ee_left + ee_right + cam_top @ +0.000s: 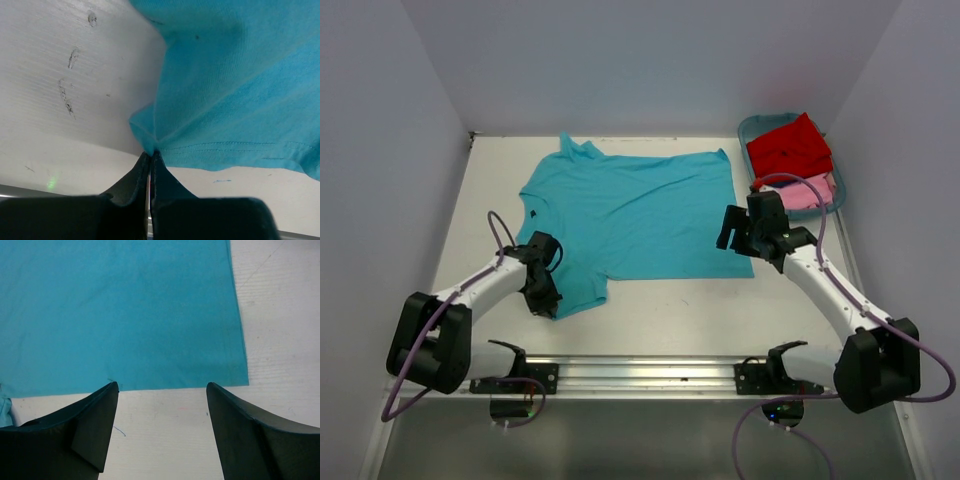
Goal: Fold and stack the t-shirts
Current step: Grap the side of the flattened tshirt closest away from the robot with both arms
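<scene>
T-shirt (630,210): turquoise, flat, one sleeve puckered

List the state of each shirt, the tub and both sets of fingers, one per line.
turquoise t-shirt: spread flat, unfolded, sleeve corner pinched.
red t-shirt: crumpled in the tub.
pale pink t-shirt: crumpled in the tub.
teal tub: upright, holding two shirts.
left fingers: shut on the turquoise sleeve.
right fingers: open at the hem edge, holding nothing.
</scene>
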{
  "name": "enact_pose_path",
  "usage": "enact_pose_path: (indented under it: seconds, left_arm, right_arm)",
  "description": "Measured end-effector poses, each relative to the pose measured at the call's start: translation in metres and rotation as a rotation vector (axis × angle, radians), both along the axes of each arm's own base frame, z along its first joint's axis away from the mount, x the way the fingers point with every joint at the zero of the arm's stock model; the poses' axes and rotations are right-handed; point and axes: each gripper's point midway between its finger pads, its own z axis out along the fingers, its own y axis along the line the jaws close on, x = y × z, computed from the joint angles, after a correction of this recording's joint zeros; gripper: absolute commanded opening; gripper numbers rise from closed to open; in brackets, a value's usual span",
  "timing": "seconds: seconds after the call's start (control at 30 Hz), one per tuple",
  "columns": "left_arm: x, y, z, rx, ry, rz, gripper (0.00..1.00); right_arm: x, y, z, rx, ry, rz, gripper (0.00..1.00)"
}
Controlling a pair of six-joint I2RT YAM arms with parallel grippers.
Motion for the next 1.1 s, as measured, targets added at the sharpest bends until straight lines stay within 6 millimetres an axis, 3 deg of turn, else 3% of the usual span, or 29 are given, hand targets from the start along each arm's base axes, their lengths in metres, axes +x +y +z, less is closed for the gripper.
enact_pose_path:
  seconds: [0.2, 0.27, 0.3, 0.4, 0.57, 0.67, 0.93, 1.1]
  left_arm:
    - [0.000, -0.002, 0.001, -0.011, 0.001, -0.001, 0.00]
    - [0.001, -0.003, 0.003, -0.015, -0.014, -0.005, 0.00]
    - [0.002, -0.004, 0.006, -0.020, -0.029, -0.008, 0.00]
    - [0.012, -0.008, 0.028, -0.045, -0.137, -0.019, 0.00]
    - [0.033, -0.012, 0.076, -0.085, -0.342, -0.020, 0.00]
    - [0.039, -0.010, 0.093, -0.092, -0.421, -0.014, 0.00]
    - [0.039, -0.008, 0.095, -0.086, -0.432, -0.020, 0.00]
    - [0.040, -0.009, 0.096, -0.086, -0.435, -0.024, 0.00]
  right_arm:
    - [-0.002, -0.006, 0.002, -0.018, -0.009, -0.022, 0.61]
    - [-0.002, -0.011, 0.001, -0.038, -0.005, -0.050, 0.61]
    - [-0.003, -0.015, 0.000, -0.053, -0.001, -0.071, 0.68]
    - [-0.004, -0.029, -0.009, -0.100, 0.029, -0.149, 0.77]
    - [-0.009, -0.049, -0.048, -0.182, 0.161, -0.274, 0.76]
    - [-0.011, -0.056, -0.065, -0.202, 0.212, -0.333, 0.72]
    - [-0.012, -0.059, -0.076, -0.181, 0.242, -0.422, 0.61]
    - [-0.030, -0.064, -0.089, -0.190, 0.279, -0.450, 0.61]
